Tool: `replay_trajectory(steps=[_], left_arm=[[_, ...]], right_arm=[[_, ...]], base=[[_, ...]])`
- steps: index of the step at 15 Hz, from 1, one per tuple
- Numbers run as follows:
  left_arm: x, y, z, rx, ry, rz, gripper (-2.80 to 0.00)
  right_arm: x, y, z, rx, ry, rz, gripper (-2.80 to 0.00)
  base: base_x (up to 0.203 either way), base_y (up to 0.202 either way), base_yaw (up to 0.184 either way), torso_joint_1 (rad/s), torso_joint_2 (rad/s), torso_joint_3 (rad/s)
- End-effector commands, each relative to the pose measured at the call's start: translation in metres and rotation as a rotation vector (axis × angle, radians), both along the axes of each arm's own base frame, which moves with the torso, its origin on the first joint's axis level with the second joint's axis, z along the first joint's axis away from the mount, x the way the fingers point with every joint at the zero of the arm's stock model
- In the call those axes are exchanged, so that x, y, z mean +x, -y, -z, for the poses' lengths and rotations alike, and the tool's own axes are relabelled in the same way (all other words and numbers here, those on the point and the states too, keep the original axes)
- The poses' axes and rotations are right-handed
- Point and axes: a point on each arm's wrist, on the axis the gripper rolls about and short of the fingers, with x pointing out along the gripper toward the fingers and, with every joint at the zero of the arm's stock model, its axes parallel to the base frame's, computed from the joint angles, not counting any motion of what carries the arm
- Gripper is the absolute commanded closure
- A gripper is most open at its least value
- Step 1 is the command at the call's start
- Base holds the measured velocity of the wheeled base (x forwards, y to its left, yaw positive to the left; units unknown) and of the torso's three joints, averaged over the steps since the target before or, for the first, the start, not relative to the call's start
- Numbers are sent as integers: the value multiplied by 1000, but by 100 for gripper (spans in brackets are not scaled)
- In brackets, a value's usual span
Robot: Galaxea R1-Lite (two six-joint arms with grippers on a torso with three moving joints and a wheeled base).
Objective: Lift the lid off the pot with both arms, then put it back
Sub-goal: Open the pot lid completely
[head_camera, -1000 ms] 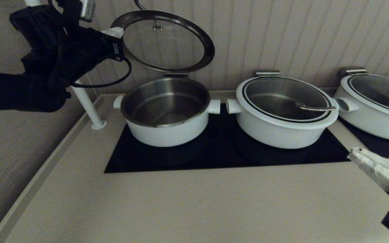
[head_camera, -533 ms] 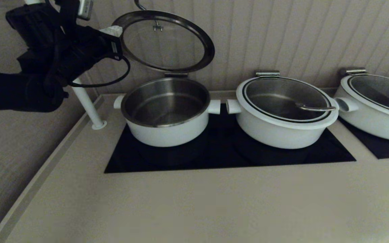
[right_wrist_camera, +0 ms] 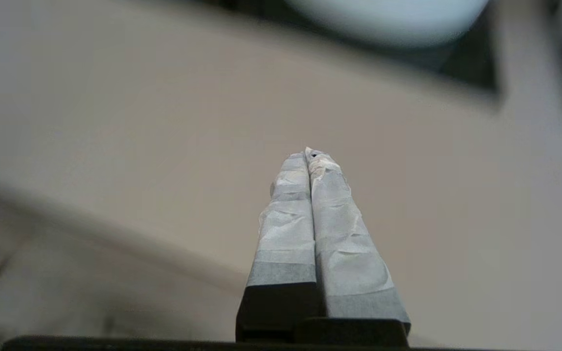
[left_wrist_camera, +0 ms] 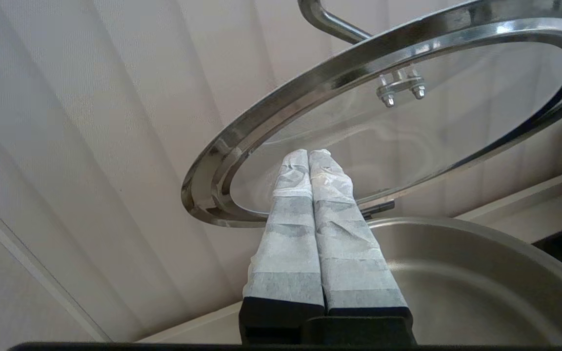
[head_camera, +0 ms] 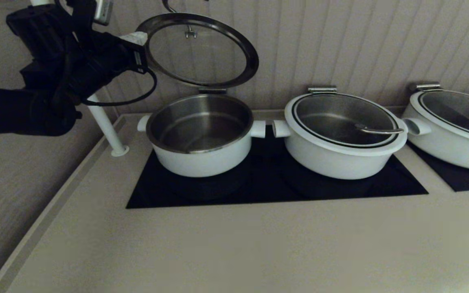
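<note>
The pot point(head_camera: 200, 158) stands open on the left of the black cooktop, its steel bowl empty. The lid point(head_camera: 197, 49) is tilted up above the pot's back edge, glass underside facing me, its wire handle behind it. My left gripper point(head_camera: 139, 37) is shut and empty, its tips at the lid's left rim. In the left wrist view the left gripper point(left_wrist_camera: 309, 152) points at the underside of the lid point(left_wrist_camera: 408, 122) just inside the rim, above the pot point(left_wrist_camera: 456, 273); I cannot tell whether it touches. My right gripper point(right_wrist_camera: 309, 153) is shut and empty over the beige counter, outside the head view.
Two wider white pots point(head_camera: 342, 158) point(head_camera: 454, 146) with closed lids stand to the right. The black cooktop point(head_camera: 259, 191) is set into the beige counter point(head_camera: 238, 252). A white post point(head_camera: 106, 126) stands at the back left. A panelled wall is right behind the pots.
My right gripper has drawn back to the lower right and left the head view. The left arm and the raised lid have hardly moved.
</note>
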Motion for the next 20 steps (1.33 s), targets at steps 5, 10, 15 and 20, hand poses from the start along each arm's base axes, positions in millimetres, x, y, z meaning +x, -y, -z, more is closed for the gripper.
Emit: replay_trajectory(steps=[5,10,15,20], left_arm=[[0,0,0,1,2,1,0],[1,1,1,1,0,4,0],[2,0,3,1,-4,2,0],[7,1,8,2,-17,3,0]], right_arm=[[-5,1,15,24,-138,27,0],[-5,1,15,26,-138,28,0],[-5,1,15,26,-138,27,0],[-4,1,15,26,-142,47,0]], base=[[0,0,0,0,0,0],[0,0,0,0,0,0],[0,0,0,0,0,0],[0,0,0,0,0,0]])
